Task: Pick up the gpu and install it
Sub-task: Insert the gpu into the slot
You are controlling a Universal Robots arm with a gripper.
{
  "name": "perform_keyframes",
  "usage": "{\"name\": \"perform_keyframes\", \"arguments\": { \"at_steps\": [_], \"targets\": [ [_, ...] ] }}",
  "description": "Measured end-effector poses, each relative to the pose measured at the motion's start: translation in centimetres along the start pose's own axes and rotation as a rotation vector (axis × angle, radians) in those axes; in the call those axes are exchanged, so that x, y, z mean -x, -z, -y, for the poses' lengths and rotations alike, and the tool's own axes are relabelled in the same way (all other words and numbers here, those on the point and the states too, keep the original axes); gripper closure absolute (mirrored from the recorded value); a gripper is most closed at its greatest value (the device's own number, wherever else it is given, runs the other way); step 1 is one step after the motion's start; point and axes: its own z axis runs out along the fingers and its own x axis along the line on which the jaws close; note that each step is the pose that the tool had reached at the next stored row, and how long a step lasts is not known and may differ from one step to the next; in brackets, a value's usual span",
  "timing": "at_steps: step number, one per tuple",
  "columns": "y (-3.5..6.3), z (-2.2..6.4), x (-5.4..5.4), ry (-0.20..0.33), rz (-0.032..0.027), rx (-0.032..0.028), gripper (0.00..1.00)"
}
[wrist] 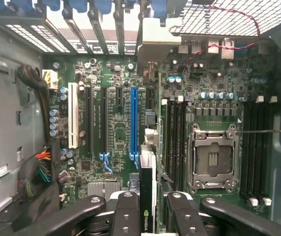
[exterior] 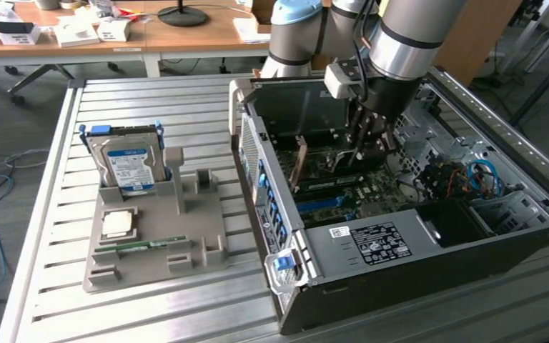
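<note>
— Ribbed aluminium slats form the desk [exterior: 160,314]. What stands on it?

— At three o'clock in the exterior view there is an open computer case [exterior: 427,243] of dark sheet steel with perforated walls. At nine o'clock from it sits a grey moulded plastic holder [exterior: 198,250].

— And in the holder?

— A boxy silver hard drive [exterior: 129,166] with a blue label stands upright at its twelve o'clock end. A square chip [exterior: 119,224] lies flat in the middle, and a thin green memory stick [exterior: 141,248] lies toward six o'clock.

— Where is the gpu [wrist: 148,187]?

— It is inside the case, a thin flat card seen edge-on from the wrist. It sits over the green motherboard [wrist: 116,130], just beside the long blue slot [wrist: 133,118]. A square metal-framed socket [wrist: 214,157] lies further along the board.

— What about the hand [exterior: 363,146]?

— It is clamped on the gpu, with a black finger against each face; the fingers [wrist: 128,211] look matte and blocky. The glossy grey arm [exterior: 408,36] stands over the case at twelve o'clock.

— Is the card seated?

— I cannot tell.
</note>
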Motion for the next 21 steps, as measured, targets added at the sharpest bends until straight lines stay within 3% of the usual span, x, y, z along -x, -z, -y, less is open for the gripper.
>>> {"name": "perform_keyframes", "arguments": {
  "at_steps": [7,13,21],
  "targets": [
    [-0.14,-0.01,-0.01,0.0,0.0,-0.0001,0.74],
    [-0.22,-0.52,-0.02,0.0,0.0,-0.0004,0.74],
    [-0.23,-0.51,-0.81,0.0,0.0,-0.0007,0.74]
  ]
}}
